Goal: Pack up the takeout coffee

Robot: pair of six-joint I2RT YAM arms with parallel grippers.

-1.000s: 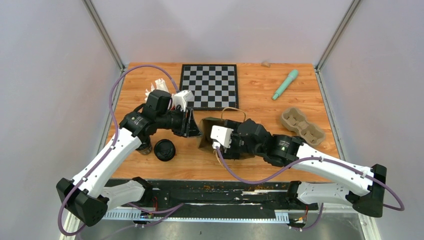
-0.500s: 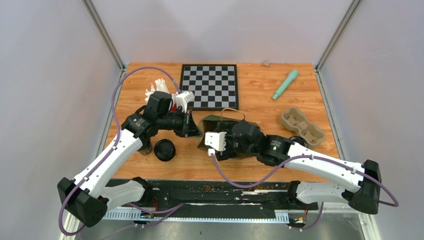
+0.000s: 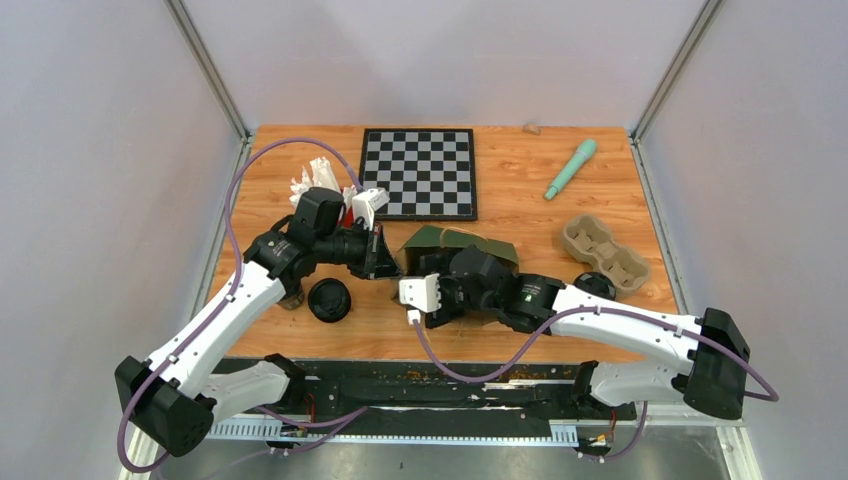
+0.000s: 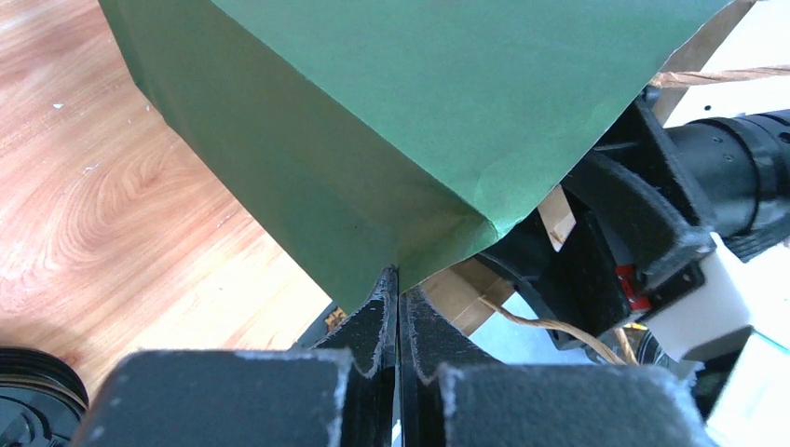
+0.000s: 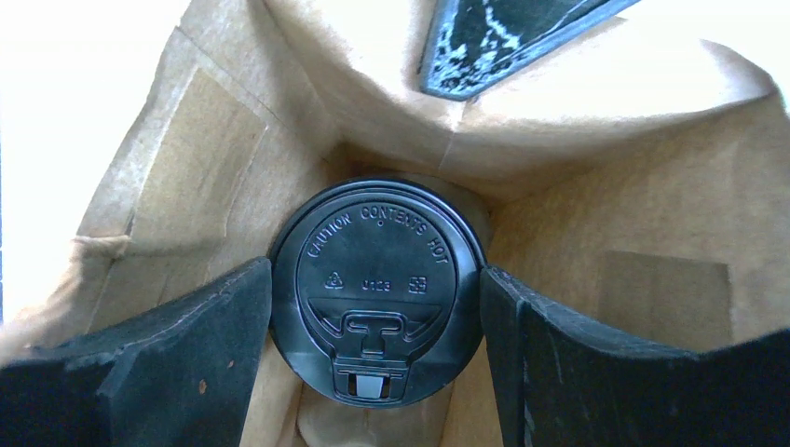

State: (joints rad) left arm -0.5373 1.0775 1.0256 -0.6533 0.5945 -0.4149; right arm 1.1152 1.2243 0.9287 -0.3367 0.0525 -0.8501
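Note:
The paper bag [image 3: 455, 243], green outside and brown inside, is tipped over near the table's middle. My left gripper [image 3: 388, 263] is shut on its edge; the left wrist view shows the fingertips [image 4: 399, 284] pinching the green paper [image 4: 373, 112]. My right gripper [image 5: 377, 321] is inside the bag [image 5: 606, 186], shut on a coffee cup by its black lid [image 5: 377, 279]. Its fingers [image 5: 186, 354] touch both sides of the lid. A second coffee cup [image 3: 329, 299] stands on the table by my left arm. A jar or can is half hidden under that arm.
A red cup of white wrapped straws [image 3: 318, 178] stands behind my left wrist. A chessboard [image 3: 420, 172] lies at the back, with a teal stick [image 3: 570, 168] to its right. A pulp cup carrier [image 3: 603, 250] sits at the right, a dark round object [image 3: 598, 284] beside it.
My right arm has pushed left, deeper into the bag with the cup. The bag's green side now shows from above. My left gripper has barely moved.

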